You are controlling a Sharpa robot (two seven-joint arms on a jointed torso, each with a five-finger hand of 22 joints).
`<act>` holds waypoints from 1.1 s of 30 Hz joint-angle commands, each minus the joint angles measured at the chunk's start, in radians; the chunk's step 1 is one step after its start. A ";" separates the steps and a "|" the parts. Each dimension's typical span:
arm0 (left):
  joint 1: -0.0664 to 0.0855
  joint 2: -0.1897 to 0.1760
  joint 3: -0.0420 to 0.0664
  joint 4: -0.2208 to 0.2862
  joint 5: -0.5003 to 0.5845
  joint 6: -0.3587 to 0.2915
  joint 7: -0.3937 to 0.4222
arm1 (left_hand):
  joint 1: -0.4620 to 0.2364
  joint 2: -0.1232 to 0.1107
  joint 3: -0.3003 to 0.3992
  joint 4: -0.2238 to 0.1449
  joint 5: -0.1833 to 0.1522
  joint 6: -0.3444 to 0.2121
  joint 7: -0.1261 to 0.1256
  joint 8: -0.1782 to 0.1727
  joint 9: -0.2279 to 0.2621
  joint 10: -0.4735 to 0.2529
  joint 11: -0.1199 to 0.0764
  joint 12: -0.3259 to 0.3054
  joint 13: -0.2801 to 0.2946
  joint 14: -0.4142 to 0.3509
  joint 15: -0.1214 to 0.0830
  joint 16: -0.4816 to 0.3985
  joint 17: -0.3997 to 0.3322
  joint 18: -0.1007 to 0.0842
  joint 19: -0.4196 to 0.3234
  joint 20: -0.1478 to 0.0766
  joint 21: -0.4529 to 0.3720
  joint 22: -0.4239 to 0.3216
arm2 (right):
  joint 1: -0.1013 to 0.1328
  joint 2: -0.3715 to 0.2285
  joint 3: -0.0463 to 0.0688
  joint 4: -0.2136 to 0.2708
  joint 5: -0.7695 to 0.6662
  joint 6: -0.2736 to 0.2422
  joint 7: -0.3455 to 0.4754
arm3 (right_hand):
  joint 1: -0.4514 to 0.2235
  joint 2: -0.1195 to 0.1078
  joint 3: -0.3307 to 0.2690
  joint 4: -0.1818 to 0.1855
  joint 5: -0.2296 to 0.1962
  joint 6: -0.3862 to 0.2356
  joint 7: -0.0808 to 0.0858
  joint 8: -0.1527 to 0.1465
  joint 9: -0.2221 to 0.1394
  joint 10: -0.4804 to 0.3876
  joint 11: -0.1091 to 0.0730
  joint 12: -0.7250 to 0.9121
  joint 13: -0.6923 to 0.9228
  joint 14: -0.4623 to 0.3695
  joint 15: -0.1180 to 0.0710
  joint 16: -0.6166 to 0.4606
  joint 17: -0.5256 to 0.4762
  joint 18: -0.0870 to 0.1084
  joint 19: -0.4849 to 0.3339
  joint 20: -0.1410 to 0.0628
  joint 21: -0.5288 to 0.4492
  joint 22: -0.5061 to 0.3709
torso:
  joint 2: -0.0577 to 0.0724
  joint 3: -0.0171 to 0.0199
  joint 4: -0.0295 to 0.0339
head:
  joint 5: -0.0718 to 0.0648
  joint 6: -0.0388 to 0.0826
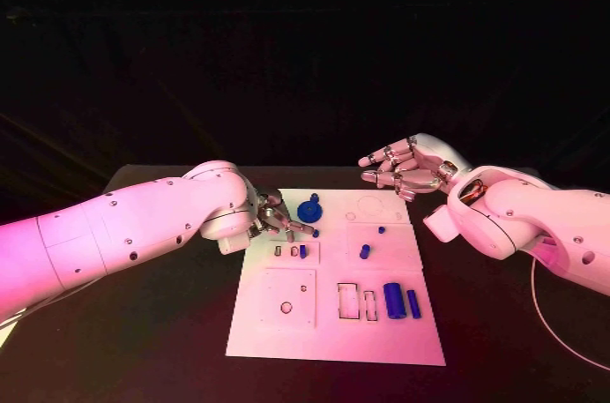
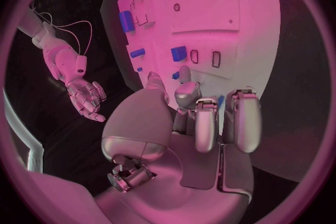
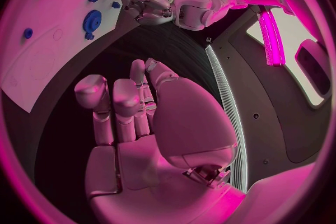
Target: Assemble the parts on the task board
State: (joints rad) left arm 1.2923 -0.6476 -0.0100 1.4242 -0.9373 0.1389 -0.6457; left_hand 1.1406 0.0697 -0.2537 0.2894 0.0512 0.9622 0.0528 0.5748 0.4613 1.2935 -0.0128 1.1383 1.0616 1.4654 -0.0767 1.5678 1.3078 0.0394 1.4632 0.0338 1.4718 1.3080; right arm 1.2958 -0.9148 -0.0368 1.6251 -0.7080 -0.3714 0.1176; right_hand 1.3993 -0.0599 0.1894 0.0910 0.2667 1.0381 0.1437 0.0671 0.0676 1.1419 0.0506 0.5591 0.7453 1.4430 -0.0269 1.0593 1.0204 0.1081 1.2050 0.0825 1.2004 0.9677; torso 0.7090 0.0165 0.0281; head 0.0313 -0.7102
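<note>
Task board (image 1: 333,328): white plate, centre of black counter (image 1: 152,350). Blue parts: round piece (image 1: 310,212) at far end, two cylinders (image 1: 402,301) near right edge. Left hand (image 1: 272,218): over board's far-left edge, fingers (image 2: 208,123) curled, holding nothing visible. Right hand (image 1: 405,167): raised beyond far-right corner, fingers together, empty.

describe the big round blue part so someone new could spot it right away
Start at the white task board in the middle of the black table and go to its far edge. The round blue part lies there, just beside the left hand. It is disc-shaped and wider than the other blue pieces.
</note>
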 commanded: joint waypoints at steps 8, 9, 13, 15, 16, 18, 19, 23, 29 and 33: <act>0.004 0.044 -0.007 -0.048 -0.041 0.101 -0.024 | -0.013 -0.001 -0.010 0.001 -0.004 -0.009 -0.001 0.008 0.005 -0.001 -0.006 0.004 0.003 0.105 -0.004 0.003 0.263 -0.007 0.051 -0.007 0.007 0.100 | 0.000 0.005 0.000 -0.003 -0.018 0.026 0.009 | -0.006 -0.010 0.006 0.002 -0.004 -0.012 0.001 -0.004 -0.001 0.006 0.001 -0.006 -0.002 0.003 0.004 -0.006 -0.001 0.019 0.000 0.002 -0.007 -0.002 | 0.003 -0.0019 -0.0003 | 0.001 -0.004; 0.004 0.048 -0.008 -0.052 -0.042 0.105 -0.024 | -0.013 -0.001 -0.010 0.001 -0.004 -0.009 -0.001 0.008 0.005 -0.001 -0.006 0.005 0.004 0.105 -0.004 0.003 0.263 -0.007 0.051 -0.007 0.007 0.100 | 0.000 0.005 0.000 -0.004 -0.019 0.026 0.009 | -0.008 -0.010 0.006 0.002 -0.004 -0.013 0.001 -0.004 -0.001 0.006 0.002 -0.006 -0.003 0.003 0.004 -0.007 -0.002 0.019 0.000 0.003 -0.007 -0.002 | 0.003 -0.0020 -0.0003 | 0.001 -0.005; 0.004 0.063 -0.014 -0.069 -0.042 0.114 -0.024 | -0.013 0.000 -0.012 0.001 -0.004 -0.010 -0.001 0.010 0.008 0.000 -0.006 0.006 0.006 0.105 -0.005 0.003 0.263 -0.007 0.052 -0.007 0.009 0.103 | 0.000 0.006 0.000 -0.005 -0.019 0.027 0.009 | -0.008 -0.009 0.006 0.003 -0.003 -0.014 0.001 -0.004 -0.001 0.006 0.002 -0.006 -0.003 0.003 0.004 -0.007 -0.002 0.019 0.000 0.003 -0.008 -0.003 | 0.002 -0.0020 0.0001 | 0.000 -0.008; 0.004 0.068 -0.016 -0.074 -0.042 0.117 -0.025 | -0.013 0.000 -0.012 0.001 -0.004 -0.010 -0.001 0.010 0.008 0.000 -0.006 0.006 0.006 0.105 -0.005 0.003 0.263 -0.007 0.052 -0.007 0.009 0.103 | 0.000 0.007 0.000 -0.006 -0.019 0.026 0.009 | -0.008 -0.009 0.007 0.003 -0.003 -0.014 0.001 -0.004 -0.001 0.006 0.002 -0.006 -0.003 0.003 0.004 -0.009 -0.004 0.020 -0.001 0.003 -0.009 -0.005 | 0.002 -0.0022 0.0001 | 0.000 -0.008; 0.004 0.070 -0.017 -0.076 -0.043 0.118 -0.025 | -0.013 0.000 -0.012 0.001 -0.004 -0.010 -0.001 0.010 0.008 0.000 -0.006 0.006 0.006 0.105 -0.005 0.003 0.263 -0.007 0.052 -0.007 0.009 0.103 | 0.000 0.007 -0.001 -0.007 -0.019 0.027 0.009 | -0.008 -0.009 0.007 0.003 -0.003 -0.014 0.001 -0.004 -0.001 0.006 0.002 -0.006 -0.003 0.003 0.004 -0.009 -0.004 0.020 -0.001 0.003 -0.009 -0.005 | 0.001 -0.0020 0.0002 | 0.000 -0.009; 0.004 0.074 -0.019 -0.079 -0.043 0.119 -0.025 | -0.012 0.002 -0.013 0.001 -0.004 -0.011 -0.002 0.012 0.010 0.000 -0.007 0.007 0.006 0.105 -0.005 0.003 0.263 -0.008 0.052 -0.008 0.010 0.104 | 0.000 0.009 -0.001 -0.008 -0.019 0.027 0.009 | -0.009 -0.010 0.007 0.003 -0.003 -0.015 0.001 -0.004 -0.001 0.006 0.002 -0.006 -0.003 0.002 0.004 -0.012 -0.006 0.020 -0.003 0.003 -0.011 -0.008 | 0.002 -0.0016 -0.0004 | 0.000 -0.010; 0.004 0.075 -0.020 -0.079 -0.043 0.119 -0.025 | -0.012 0.002 -0.013 0.001 -0.004 -0.011 -0.002 0.012 0.010 0.000 -0.007 0.007 0.006 0.105 -0.005 0.003 0.263 -0.008 0.052 -0.008 0.010 0.104 | 0.000 0.009 -0.001 -0.009 -0.019 0.027 0.009 | -0.009 -0.010 0.007 0.003 -0.003 -0.015 0.001 -0.004 -0.001 0.006 0.002 -0.006 -0.004 0.002 0.005 -0.013 -0.007 0.020 -0.004 0.003 -0.012 -0.009 | 0.002 -0.0016 -0.0004 | 0.000 -0.010; 0.003 0.078 -0.021 -0.081 -0.043 0.121 -0.024 | -0.008 0.006 -0.015 0.000 -0.004 -0.013 -0.002 0.015 0.015 0.001 -0.007 0.008 0.008 0.105 -0.005 0.003 0.263 -0.008 0.053 -0.008 0.011 0.107 | -0.001 0.013 -0.001 -0.013 -0.019 0.028 0.009 | -0.009 -0.010 0.007 0.003 -0.004 -0.016 0.001 -0.004 -0.001 0.006 0.002 -0.007 -0.004 0.001 0.005 -0.016 -0.009 0.021 -0.006 0.003 -0.015 -0.013 | 0.002 -0.0010 0.0009 | -0.002 -0.011; 0.003 0.081 -0.022 -0.081 -0.043 0.135 -0.024 | 0.002 0.013 -0.017 -0.003 -0.004 -0.016 -0.003 0.021 0.023 0.001 -0.008 0.010 0.010 0.105 -0.006 0.003 0.263 -0.009 0.054 -0.009 0.013 0.110 | -0.001 0.017 -0.002 -0.016 -0.020 0.026 0.010 | -0.010 -0.010 0.007 0.003 -0.003 -0.016 0.002 -0.003 -0.001 0.005 0.002 -0.007 -0.005 0.001 0.005 -0.018 -0.011 0.022 -0.007 0.003 -0.017 -0.017 | 0.002 -0.0013 0.0008 | -0.001 -0.014; 0.003 0.085 -0.023 -0.083 -0.041 0.144 -0.024 | 0.008 0.015 -0.017 -0.004 -0.004 -0.017 -0.003 0.024 0.026 0.001 -0.008 0.010 0.010 0.105 -0.006 0.003 0.263 -0.009 0.054 -0.009 0.013 0.110 | -0.001 0.018 -0.002 -0.018 -0.023 0.028 0.007 | -0.009 -0.011 0.009 0.003 -0.002 -0.016 0.002 -0.003 0.000 0.004 0.002 -0.009 -0.006 -0.001 0.005 -0.022 -0.014 0.022 -0.009 0.004 -0.020 -0.020 | 0.002 -0.0020 0.0007 | -0.001 -0.015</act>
State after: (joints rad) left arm 1.2946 -0.5667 -0.0332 1.3422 -0.9757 0.2512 -0.6685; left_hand 1.1445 0.0815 -0.2645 0.2864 0.0513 0.9519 0.0496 0.5924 0.4867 1.2934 -0.0126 1.1424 1.0705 1.4654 -0.0766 1.5678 1.3074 0.0394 1.4668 0.0303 1.4793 1.3076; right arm 1.2951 -0.8982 -0.0391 1.6074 -0.7182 -0.3573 0.1177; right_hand 1.3940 -0.0652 0.1920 0.0938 0.2668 1.0305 0.1440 0.0672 0.0678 1.1436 0.0521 0.5552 0.7400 1.4432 -0.0268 1.0406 1.0075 0.1233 1.2014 0.0862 1.1833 0.9487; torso 0.7110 0.0151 0.0286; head 0.0298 -0.7240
